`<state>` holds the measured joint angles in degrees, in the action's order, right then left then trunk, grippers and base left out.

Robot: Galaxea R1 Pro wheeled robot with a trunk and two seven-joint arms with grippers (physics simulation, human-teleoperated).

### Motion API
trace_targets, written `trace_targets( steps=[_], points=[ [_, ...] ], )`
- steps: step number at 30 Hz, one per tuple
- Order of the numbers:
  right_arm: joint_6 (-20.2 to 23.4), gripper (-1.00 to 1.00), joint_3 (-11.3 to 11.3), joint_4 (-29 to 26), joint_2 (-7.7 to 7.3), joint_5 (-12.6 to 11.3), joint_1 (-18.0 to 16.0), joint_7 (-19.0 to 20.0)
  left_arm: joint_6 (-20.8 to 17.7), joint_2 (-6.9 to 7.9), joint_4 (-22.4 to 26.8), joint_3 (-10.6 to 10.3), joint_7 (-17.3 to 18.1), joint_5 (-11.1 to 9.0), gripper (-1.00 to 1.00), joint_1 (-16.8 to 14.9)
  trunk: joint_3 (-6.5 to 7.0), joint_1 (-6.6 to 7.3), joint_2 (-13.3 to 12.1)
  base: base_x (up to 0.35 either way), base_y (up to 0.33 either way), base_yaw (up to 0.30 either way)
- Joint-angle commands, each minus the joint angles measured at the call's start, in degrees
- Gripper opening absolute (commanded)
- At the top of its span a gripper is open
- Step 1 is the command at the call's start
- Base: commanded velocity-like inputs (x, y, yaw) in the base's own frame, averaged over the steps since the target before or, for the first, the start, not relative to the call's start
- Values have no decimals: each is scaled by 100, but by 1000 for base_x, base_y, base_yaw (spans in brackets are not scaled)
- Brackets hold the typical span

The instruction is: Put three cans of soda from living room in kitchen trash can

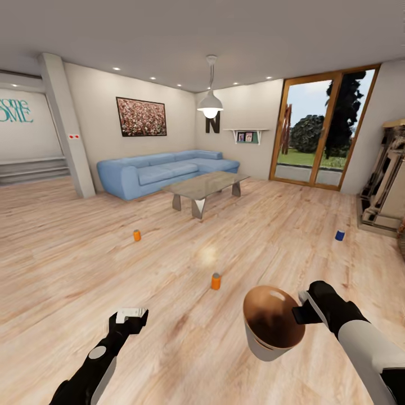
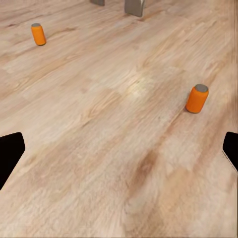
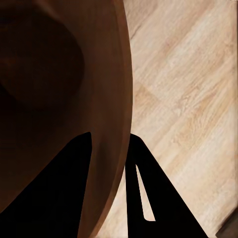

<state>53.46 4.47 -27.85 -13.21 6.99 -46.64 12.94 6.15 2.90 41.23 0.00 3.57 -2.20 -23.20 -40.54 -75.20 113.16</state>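
Head view: right gripper point(image 1: 302, 306) clamped on the rim of the tash can point(image 1: 273, 323), held above the floor point(image 1: 236, 236), tilted so its brown inside faces the camera, pale grey outside showing along the lower edge. Right wrist view: one finger point(image 3: 59, 188) inside the bin's brown wall point(image 3: 59, 74), the other outside it, rim pinched between them, wood floor point(image 3: 183, 89) beyond.

Left gripper point(image 1: 129, 318) hangs low over the floor, released, nothing between the fingers. Left wrist view: the two dark fingertips point(image 2: 10, 153) stand wide apart at the frame's edges, bare planks between.

Near orange can point(image 1: 216, 280) upright on the floor, ahead of the robot, between the two grippers and a little beyond them; same can in the left wrist view point(image 2: 197, 98). Far orange can point(image 1: 136, 235) upright further out toward the left, short of the grey low table point(image 1: 205, 187); also in the left wrist view point(image 2: 38, 33). Blue can point(image 1: 340, 235) upright on the floor far right, well apart from both orange ones.

Beyond: blue sofa point(image 1: 163, 171) along the back wall, painting point(image 1: 141, 117) above it, pendant lamp point(image 1: 210, 103), glass door point(image 1: 320, 129) to greenery
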Motion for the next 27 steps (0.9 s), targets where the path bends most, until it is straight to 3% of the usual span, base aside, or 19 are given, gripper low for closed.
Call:
trace_targets(
  steps=[1, 16, 27],
  points=[
    [7, -100, -11, -3, 1, -84, -3, 17, 0, 0, -1, 0, 1, 0, 100, 0, 1, 0, 0, 328, 0, -223],
    [6, -100, -32, -9, 3, -102, -3, 45, 9, 0, -1, 0, 4, 0, 100, 0, 1, 0, 0, 328, 4, -242],
    [6, -100, -27, -10, 12, -102, -3, 43, -30, 0, -1, 0, 17, 2, 100, 0, 1, 0, 0, 328, 89, -248]
  ],
)
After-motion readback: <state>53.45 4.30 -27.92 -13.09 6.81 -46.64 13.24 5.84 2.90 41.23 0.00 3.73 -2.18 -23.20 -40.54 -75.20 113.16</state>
